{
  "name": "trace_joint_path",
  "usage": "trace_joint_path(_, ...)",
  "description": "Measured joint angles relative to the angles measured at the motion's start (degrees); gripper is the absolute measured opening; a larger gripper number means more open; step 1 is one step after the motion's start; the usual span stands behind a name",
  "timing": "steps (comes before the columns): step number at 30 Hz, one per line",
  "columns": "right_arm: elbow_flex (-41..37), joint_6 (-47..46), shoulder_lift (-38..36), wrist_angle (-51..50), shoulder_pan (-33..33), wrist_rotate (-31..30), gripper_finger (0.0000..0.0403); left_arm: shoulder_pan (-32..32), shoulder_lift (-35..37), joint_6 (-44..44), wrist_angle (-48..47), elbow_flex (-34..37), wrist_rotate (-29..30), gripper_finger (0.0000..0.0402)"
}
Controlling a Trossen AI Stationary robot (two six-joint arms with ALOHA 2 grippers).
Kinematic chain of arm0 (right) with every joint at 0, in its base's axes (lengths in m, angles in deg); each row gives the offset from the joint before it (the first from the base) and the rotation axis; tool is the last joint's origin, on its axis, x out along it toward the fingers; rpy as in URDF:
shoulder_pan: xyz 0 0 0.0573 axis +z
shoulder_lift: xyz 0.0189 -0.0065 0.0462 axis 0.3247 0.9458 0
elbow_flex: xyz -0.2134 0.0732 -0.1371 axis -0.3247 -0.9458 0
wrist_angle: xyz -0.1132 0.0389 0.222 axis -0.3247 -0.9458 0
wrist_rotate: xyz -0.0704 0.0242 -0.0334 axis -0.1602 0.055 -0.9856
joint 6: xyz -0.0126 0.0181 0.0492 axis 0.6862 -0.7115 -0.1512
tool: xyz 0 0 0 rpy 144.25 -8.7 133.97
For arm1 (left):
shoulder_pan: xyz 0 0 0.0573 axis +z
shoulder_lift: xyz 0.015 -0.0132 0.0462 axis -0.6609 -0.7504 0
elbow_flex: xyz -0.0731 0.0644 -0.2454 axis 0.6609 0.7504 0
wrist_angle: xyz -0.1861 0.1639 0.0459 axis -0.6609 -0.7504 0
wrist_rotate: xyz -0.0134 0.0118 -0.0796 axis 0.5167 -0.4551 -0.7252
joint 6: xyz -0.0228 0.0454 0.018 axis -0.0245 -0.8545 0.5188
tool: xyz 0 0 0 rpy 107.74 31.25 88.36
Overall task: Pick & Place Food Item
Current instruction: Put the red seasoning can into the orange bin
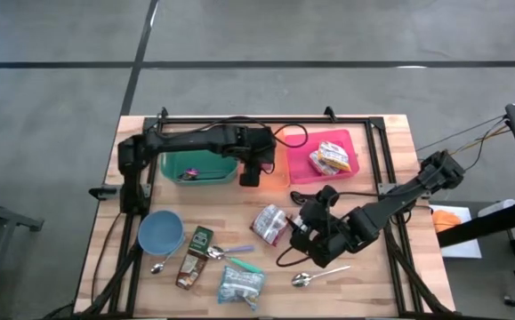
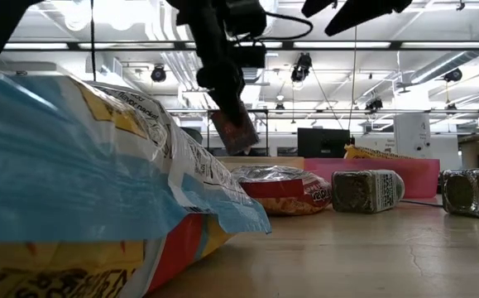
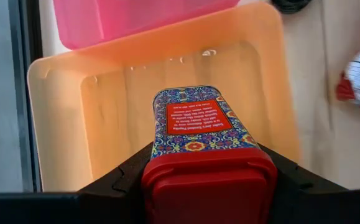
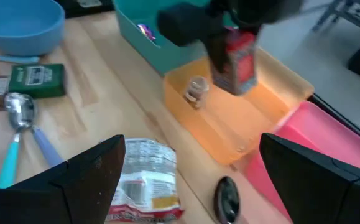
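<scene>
left hand [image 4: 229, 37] clamps one red-capped tin [image 3: 198, 130] over one orange tray [image 3: 61, 124]; right hand [image 1: 303, 233] gapes beside two spoons [image 1: 310, 278].

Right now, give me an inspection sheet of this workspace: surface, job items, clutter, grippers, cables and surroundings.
Surface: wooden table, inside a black frame.
Job's things: red-lidded spice tin held above the orange tray; pink tray beside it holds a snack bag; green bin on the other side.
Clutter: blue bowl, spoons, snack packets, green packets near the table's front.
Grippers: left gripper shut on the tin over the orange tray; right gripper open, high over the table by a snack packet.
Cables: black cable looping near the trays.
Surroundings: grey floor; ceiling lights and monitors behind.
</scene>
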Motion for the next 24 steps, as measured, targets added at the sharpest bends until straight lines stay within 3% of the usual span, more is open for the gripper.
trace_joint_path(12, -4.01, 2.69, -0.24, 3.74, -0.68, 1.27, 0.0368, 0.15, -4.65, -4.87, 4.21, -0.37, -0.63, 0.0201)
trace_joint_path(24, -3.85, 4.34, -0.13, 3.94, -1.01, 1.5, 0.0368, -0.19, -5.12, -6.51, -2.08, -0.42, -0.23, 0.0201)
